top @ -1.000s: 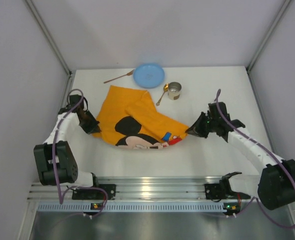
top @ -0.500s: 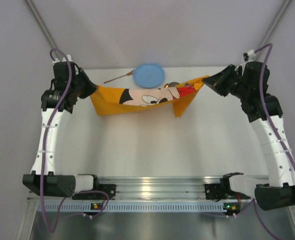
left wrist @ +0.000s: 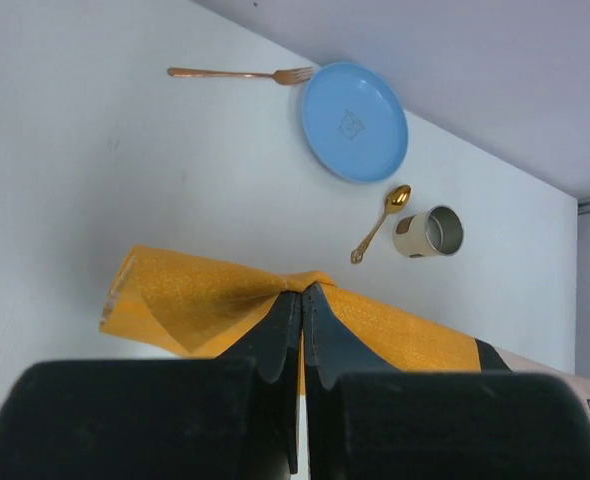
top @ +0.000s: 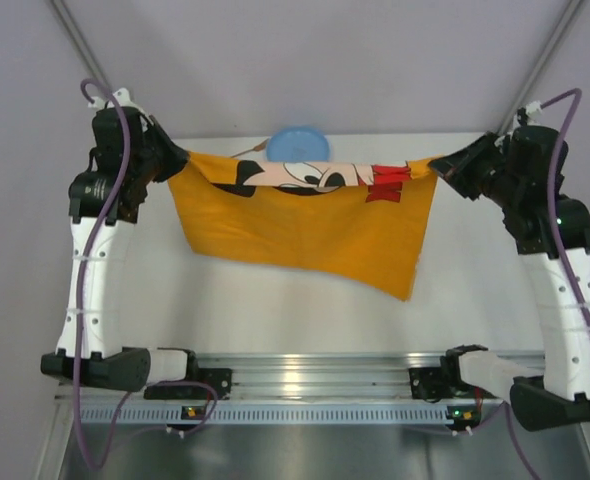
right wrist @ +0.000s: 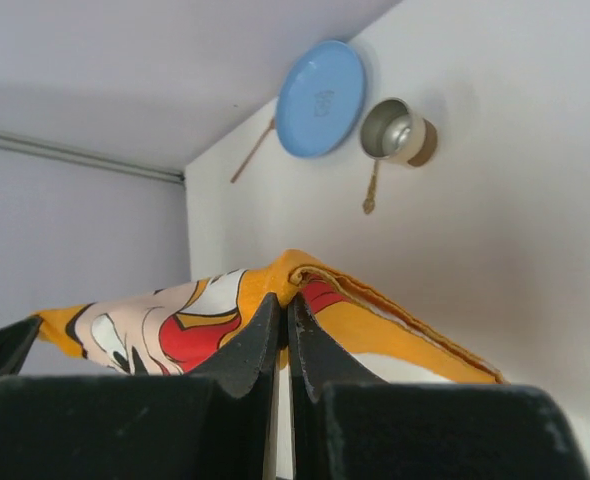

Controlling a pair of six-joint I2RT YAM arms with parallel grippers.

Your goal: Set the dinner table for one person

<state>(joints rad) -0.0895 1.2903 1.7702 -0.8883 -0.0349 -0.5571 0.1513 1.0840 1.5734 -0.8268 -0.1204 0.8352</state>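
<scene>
Nearest the arms, the dinner table [top: 275,310] spreads out white and bare along its front strip. Over its middle hangs the orange Mickey Mouse cloth [top: 305,225], pulled wide like a banner between the two arms. The Mickey print runs along the top edge and the lower right corner dangles lowest. Whether that corner touches the tabletop cannot be told.

Up at the cloth's top left corner, the left gripper [top: 180,160] has its jaws pinched tight together on the fabric. The right gripper [top: 440,163] is clamped the same way on the top right corner, with cloth bunched at its tips.

Farther back on the table, a gold spoon [left wrist: 380,222] lies just beside a small metal cup [left wrist: 430,232]. Beyond them sits a blue plate [left wrist: 354,120], and a copper fork [left wrist: 240,73] has its tines at the plate's rim.
</scene>
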